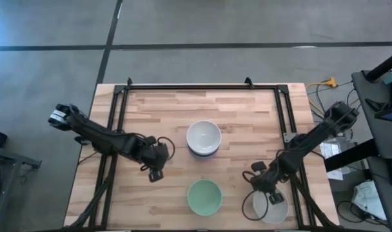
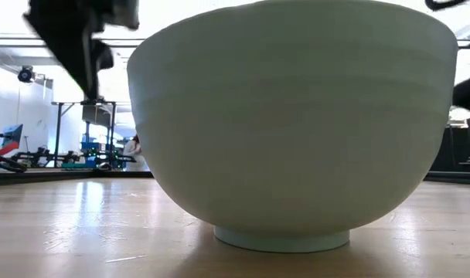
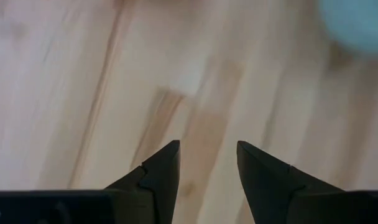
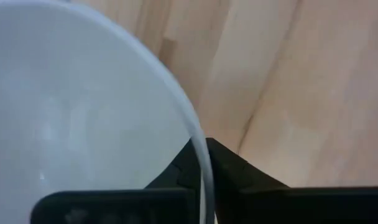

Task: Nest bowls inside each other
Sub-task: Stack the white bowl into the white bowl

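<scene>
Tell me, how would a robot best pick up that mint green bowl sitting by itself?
By its thin rim. The mint green bowl stands upright and open, so coming straight down, one jaw inside and one outside the wall, should suit. The right gripper holds the white bowl just so.

White bowl (image 4: 83,118) at right pincer (image 4: 204,163): cropped by frame edge. Stacked bowls (image 1: 203,153): lower colours indistinct.

The surface (image 1: 151,109) is a light wood butcher-block top in a black frame. On it rest a stack of bowls (image 1: 204,139) with a white bowl uppermost at centre, and a mint green bowl (image 1: 204,196) nearer the front edge.
</scene>
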Tool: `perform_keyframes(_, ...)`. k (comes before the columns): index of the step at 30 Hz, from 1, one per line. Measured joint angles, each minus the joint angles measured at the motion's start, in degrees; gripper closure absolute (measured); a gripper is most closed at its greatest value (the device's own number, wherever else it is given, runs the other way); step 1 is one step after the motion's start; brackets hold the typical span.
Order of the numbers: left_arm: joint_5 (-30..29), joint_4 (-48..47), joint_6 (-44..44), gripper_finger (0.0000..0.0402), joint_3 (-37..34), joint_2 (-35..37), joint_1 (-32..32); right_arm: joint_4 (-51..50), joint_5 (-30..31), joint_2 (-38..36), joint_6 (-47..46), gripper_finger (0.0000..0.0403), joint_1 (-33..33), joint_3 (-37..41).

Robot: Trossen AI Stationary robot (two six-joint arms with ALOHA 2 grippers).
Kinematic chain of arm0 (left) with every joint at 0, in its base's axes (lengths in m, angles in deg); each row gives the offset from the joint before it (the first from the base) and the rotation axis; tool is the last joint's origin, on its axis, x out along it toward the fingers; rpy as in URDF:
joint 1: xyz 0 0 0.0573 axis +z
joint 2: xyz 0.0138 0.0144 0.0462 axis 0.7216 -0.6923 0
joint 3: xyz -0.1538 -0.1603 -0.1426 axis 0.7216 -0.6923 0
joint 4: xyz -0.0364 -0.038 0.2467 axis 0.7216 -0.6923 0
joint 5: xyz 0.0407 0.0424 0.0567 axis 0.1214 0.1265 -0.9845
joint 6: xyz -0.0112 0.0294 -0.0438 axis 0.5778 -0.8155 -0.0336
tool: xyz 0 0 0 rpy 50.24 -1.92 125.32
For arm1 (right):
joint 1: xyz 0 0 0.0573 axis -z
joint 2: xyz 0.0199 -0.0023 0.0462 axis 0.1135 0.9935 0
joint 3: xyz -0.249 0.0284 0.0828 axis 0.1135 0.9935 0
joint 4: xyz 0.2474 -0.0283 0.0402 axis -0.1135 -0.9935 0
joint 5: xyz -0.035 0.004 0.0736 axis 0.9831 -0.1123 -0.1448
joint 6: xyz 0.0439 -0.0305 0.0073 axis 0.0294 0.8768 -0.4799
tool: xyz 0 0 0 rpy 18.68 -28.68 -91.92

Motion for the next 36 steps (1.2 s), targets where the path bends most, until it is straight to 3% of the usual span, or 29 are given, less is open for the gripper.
perform_keyframes(8,-1.0,8.1,6.0,0.0258,-12.0,-0.3,-0.1,-12.8,3.9,-8.9,0.0,0.0393,10.7,-9.4)
perform_keyframes(16,-1.2,26.8,7.5,0.0258,-20.7,-0.6,-0.1,0.6,5.1,-10.4,2.6,0.0392,28.9,-24.6)
perform_keyframes(21,-1.3,30.4,11.5,0.0258,-23.0,-0.6,-0.1,2.4,5.6,-3.3,-6.0,0.0391,41.7,-34.6)
perform_keyframes(26,-0.5,31.1,12.0,0.0258,-22.8,-0.6,-0.1,-15.1,2.2,8.4,-11.4,0.039,51.0,-45.9)
perform_keyframes(31,-0.4,31.9,11.7,0.0258,-22.8,-0.7,-0.1,-25.6,-6.3,20.1,-8.9,0.039,54.2,-54.5)
perform_keyframes(36,-0.6,31.9,11.6,0.0258,-22.9,-0.9,-0.1,-31.7,-6.9,26.8,-4.3,0.039,53.9,-62.1)
